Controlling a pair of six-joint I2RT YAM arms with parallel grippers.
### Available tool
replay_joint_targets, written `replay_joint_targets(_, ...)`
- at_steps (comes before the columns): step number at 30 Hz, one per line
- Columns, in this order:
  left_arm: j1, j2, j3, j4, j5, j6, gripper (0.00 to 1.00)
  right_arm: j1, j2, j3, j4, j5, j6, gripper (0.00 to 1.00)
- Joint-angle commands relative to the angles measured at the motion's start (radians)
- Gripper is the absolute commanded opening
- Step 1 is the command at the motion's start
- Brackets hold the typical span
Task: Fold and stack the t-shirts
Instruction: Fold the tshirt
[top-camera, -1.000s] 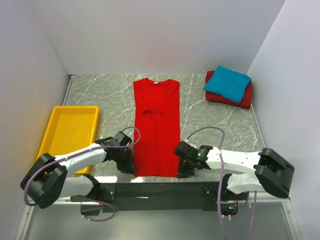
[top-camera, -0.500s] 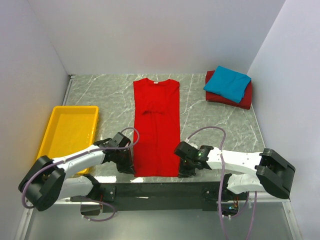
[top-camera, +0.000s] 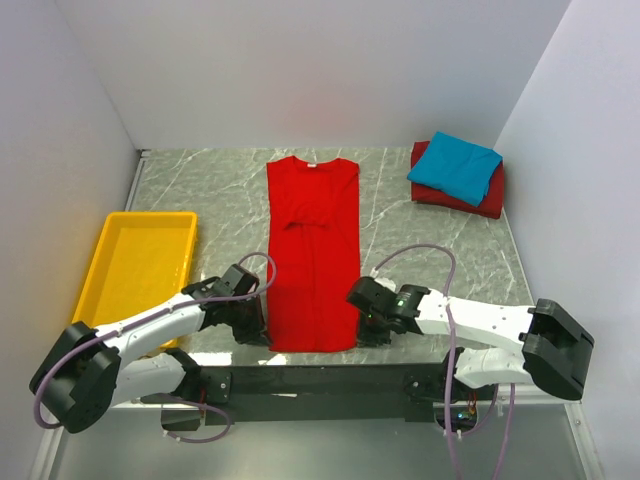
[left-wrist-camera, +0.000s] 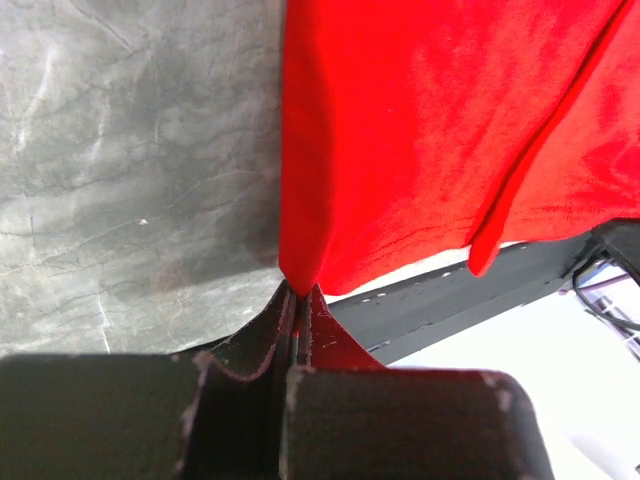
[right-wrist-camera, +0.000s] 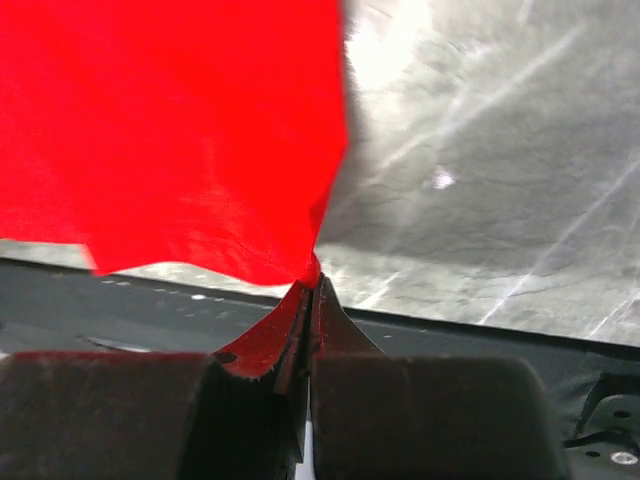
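The bright red t-shirt (top-camera: 313, 250) lies as a long narrow strip down the middle of the table, sleeves folded in, white neck label at the far end. My left gripper (top-camera: 264, 334) is shut on its near left hem corner (left-wrist-camera: 300, 270). My right gripper (top-camera: 364, 334) is shut on its near right hem corner (right-wrist-camera: 312, 262). Both corners are pinched slightly up off the table. The turquoise-blue t-shirt (top-camera: 456, 166) lies folded on top of the folded darker red t-shirt (top-camera: 480, 200) at the far right.
A yellow plastic tray (top-camera: 137, 262) sits at the left. The table's near edge and the black mounting rail (top-camera: 320, 378) lie just below the hem. White walls enclose the far, left and right sides.
Both grippers have risen slightly at the near hem corners and the hem has lifted a little; the shirt otherwise lies the same.
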Motion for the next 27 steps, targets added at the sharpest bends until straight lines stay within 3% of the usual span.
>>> replay_joint_targets(1,-0.005,-0.049,0.047,0.013,-0.015,-0.032,0.0,0.005,-0.011,0.076,-0.058,0.068,-0.015,0.0)
replay_joint_targets(12,-0.005,-0.026,0.177,0.043,-0.11,-0.023,0.0,-0.087,-0.022,0.176,-0.1,0.125,-0.091,0.0)
replay_joint_targets(22,0.038,0.169,0.301,0.094,-0.119,0.077,0.0,-0.242,0.088,0.28,-0.064,0.117,-0.245,0.0)
replay_joint_targets(27,0.117,0.258,0.369,0.116,-0.098,0.118,0.0,-0.32,0.176,0.35,-0.046,0.109,-0.326,0.0)
